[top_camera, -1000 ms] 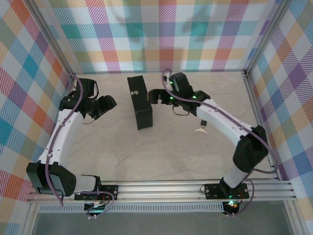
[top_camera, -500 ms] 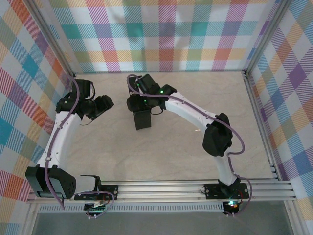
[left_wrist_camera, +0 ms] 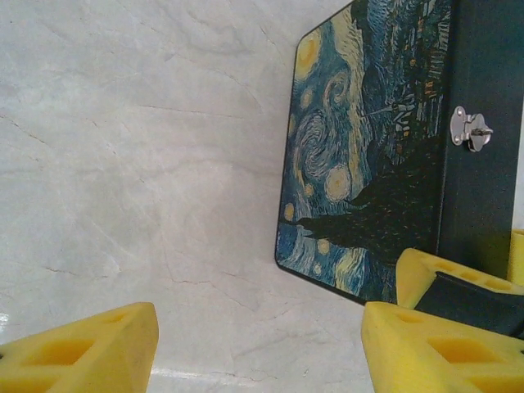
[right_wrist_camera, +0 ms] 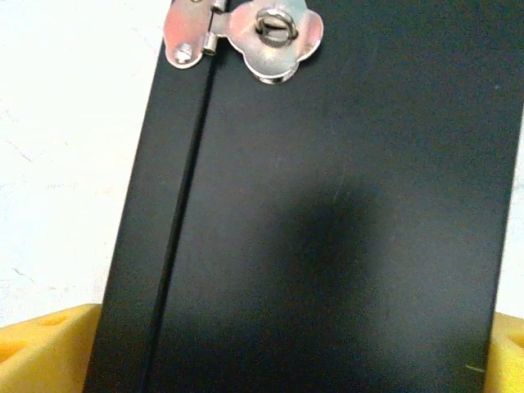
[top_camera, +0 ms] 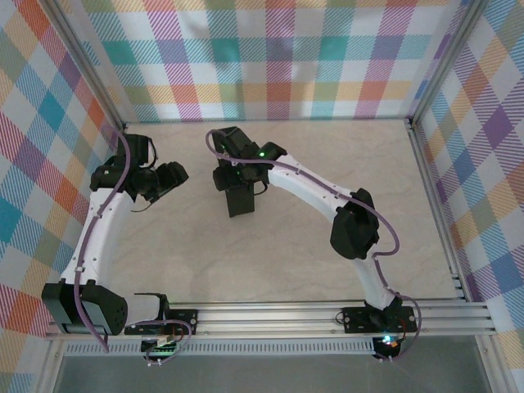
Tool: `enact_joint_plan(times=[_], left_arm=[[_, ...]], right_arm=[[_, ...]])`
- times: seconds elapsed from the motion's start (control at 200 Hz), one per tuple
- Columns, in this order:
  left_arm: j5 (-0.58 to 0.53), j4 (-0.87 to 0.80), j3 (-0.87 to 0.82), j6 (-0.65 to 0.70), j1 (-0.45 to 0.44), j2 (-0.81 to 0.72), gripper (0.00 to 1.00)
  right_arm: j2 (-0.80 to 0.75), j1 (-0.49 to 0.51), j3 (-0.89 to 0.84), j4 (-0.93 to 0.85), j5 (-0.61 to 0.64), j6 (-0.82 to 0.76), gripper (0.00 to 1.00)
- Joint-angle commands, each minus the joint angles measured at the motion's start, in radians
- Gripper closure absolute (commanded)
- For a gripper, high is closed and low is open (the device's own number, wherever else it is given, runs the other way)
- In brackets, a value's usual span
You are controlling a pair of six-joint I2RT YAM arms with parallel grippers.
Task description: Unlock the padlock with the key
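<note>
Box-steadying step: right gripper (top_camera: 232, 175) astride night-sky box (left_wrist_camera: 360, 164), fingers (right_wrist_camera: 49, 348) wide, clamp unclear. Left gripper (left_wrist_camera: 258, 336) fingers apart, empty. Next: needs hasp (right_wrist_camera: 262, 29) reachable.

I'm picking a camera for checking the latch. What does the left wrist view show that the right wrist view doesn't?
Left wrist: the swirling night-sky face of the box, and the left gripper, its jaws open. Right wrist: the lid seam and the hasp, close enough to see its ring. Both: the table and the box's black side with that silver hasp.
</note>
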Motion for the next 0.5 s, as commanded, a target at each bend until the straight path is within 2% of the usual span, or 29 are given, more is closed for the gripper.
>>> enact_joint_plan(times=[0.0,0.29,0.495], left_arm=[[0.035,-0.038,-0.003,0.037,0.012,-0.032,0.34],[0.118,0.026,-0.105,0.015,-0.030,-0.011,0.34],[0.071,0.122,-0.108,-0.035,-0.126,0.083,0.34]], right_arm=[[-0.034,-0.022,-0.092,0.052,-0.081,0.071,0.15],[-0.313,-0.179,-0.645,0.593,-0.500,0.336,0.19],[-0.392,-0.250,-0.916,0.782,-0.643,0.397,0.16]])
